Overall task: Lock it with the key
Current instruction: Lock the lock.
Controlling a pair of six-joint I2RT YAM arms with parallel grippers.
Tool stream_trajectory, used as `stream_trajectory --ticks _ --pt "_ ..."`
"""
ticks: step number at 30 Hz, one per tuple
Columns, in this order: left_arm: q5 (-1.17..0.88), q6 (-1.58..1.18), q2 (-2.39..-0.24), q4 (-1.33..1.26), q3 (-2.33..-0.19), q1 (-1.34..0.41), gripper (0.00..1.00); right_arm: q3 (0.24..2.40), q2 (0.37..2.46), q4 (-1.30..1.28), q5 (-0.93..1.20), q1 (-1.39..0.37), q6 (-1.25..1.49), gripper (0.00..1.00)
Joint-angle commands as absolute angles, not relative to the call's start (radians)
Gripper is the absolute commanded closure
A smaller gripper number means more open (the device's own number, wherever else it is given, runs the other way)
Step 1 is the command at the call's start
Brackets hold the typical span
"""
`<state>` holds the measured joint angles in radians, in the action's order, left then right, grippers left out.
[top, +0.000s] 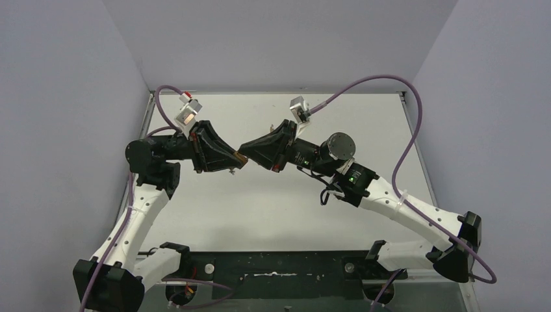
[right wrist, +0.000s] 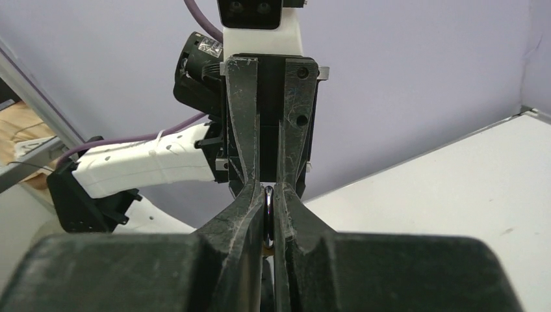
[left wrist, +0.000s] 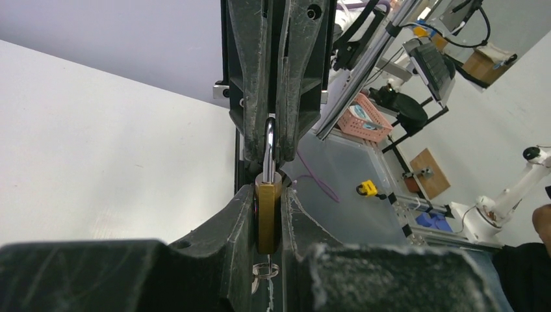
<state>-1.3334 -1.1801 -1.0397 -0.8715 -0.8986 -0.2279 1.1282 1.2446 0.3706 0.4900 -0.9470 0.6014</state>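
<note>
Left end effector (left wrist: 267, 194) is closed on the body of a brass padlock (left wrist: 267, 221), held in mid-air above the white surface (top: 273, 208), while the right end effector (right wrist: 268, 192) pinches its steel shackle (left wrist: 269, 146) from the opposite side. A small ring (left wrist: 262, 270), perhaps the key's, hangs under the lock. Both grips look narrow, so an off-line push or twist could slide the shackle free or drop the padlock.

a white table (top: 273, 208) — its dark near strip (top: 279, 266) carries the two arm bases (top: 174, 259), side by side.
</note>
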Motion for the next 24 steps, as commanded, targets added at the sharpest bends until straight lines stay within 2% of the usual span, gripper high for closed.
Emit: stream_trajectory --ticks 1,8,14,24 --pt "-1.039 -1.253 -1.053 -1.065 -1.005 -0.224 1.0 1.064 1.349 0.059 0.572 -1.106 0.451 1.0" --pt "-1.029 -1.32 -1.069 -1.15 -1.019 -0.225 1.0 0.966 1.42 0.175 0.548 -1.156 0.492 1.0" --pt "-1.037 -1.351 -1.078 -1.175 -1.059 -0.223 1.0 0.954 1.46 0.178 0.534 -1.169 0.48 1.0" --pt "-1.078 -1.318 -1.054 -1.116 -1.031 -0.196 1.0 1.106 1.312 -0.079 0.387 -1.112 0.407 1.0"
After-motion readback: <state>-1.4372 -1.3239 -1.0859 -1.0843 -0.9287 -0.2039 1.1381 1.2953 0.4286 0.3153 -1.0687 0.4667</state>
